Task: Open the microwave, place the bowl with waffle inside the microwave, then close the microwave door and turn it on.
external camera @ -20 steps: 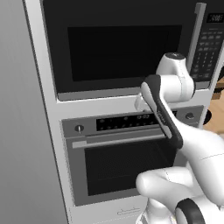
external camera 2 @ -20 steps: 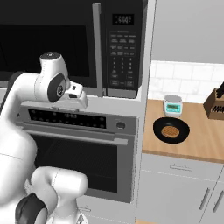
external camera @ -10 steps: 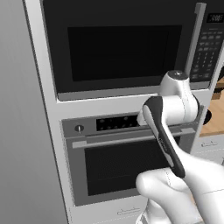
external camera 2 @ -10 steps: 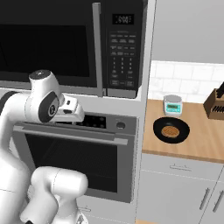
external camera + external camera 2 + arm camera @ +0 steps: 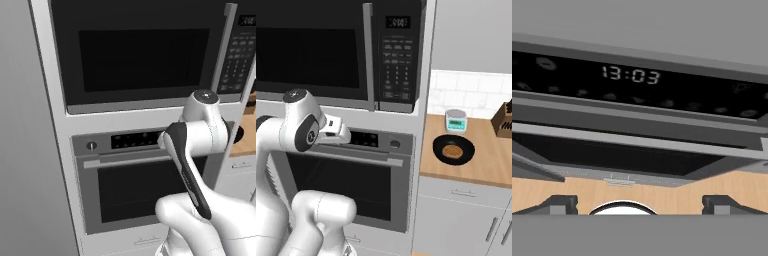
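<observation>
The black microwave (image 5: 142,60) sits built in above the oven, and the microwave door (image 5: 306,55) is shut, its vertical grey handle (image 5: 368,55) next to the keypad (image 5: 396,55). The bowl with waffle (image 5: 453,150) rests on the wooden counter (image 5: 491,165) to the right, a small black bowl with an orange-brown waffle in it. My gripper (image 5: 346,136) hangs below the microwave, level with the oven's control panel and facing it. In the hand view my gripper (image 5: 640,207) is open, its fingertips (image 5: 559,204) wide apart with nothing between them.
The steel-trimmed oven (image 5: 135,190) with a horizontal bar handle (image 5: 356,156) and a lit clock (image 5: 631,75) stands right in front of the hand. A small digital timer (image 5: 456,120) and a knife block (image 5: 503,120) stand behind the bowl. Cabinet drawers (image 5: 461,215) lie under the counter.
The arm has come down from the microwave's lower edge to the level of the oven's control panel, and shifted a little left. The gripper has stayed open.
</observation>
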Motion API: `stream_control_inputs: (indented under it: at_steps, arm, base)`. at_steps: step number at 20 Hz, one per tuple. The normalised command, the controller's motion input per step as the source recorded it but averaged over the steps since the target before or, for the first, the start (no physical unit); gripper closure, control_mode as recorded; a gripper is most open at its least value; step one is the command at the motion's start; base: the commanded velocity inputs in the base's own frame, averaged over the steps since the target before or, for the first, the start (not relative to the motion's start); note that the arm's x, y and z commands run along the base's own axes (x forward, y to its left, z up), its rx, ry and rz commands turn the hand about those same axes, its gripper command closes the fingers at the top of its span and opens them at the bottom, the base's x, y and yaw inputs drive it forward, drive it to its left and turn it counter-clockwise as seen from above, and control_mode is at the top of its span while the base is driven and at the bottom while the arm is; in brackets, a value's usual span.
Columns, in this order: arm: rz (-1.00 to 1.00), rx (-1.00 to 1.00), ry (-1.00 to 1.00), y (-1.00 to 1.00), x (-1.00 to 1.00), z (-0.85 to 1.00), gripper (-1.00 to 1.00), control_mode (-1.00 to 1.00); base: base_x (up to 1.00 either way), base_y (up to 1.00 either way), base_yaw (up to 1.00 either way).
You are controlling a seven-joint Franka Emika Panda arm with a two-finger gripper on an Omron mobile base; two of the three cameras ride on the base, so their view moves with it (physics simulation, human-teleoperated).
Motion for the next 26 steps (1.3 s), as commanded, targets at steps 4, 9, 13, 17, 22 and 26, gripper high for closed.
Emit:
stream_control_inputs:
  at_steps: [4, 9, 13, 17, 22, 26]
  arm:
    - [0.0, 0.0, 0.0, 0.0, 0.0, 0.0, -1.0, 1.0]
    - [0.0, 0.0, 0.0, 0.0, 0.0, 0.0, -1.0, 1.0]
    - [0.0, 0.0, 0.0, 0.0, 0.0, 0.0, -1.0, 1.0]
    - [0.0, 0.0, 0.0, 0.0, 0.0, 0.0, -1.0, 1.0]
    - [0.0, 0.0, 0.0, 0.0, 0.0, 0.0, -1.0, 1.0]
    - [0.0, 0.0, 0.0, 0.0, 0.0, 0.0, -1.0, 1.0]
  base:
    - [0.0, -0.36, 0.17]
    - [-0.04, -0.48, 0.17]
    - [-0.03, -0.48, 0.14]
    - [-0.03, -0.46, 0.12]
    - [-0.07, -0.49, 0.11]
    - [-0.08, -0.55, 0.11]
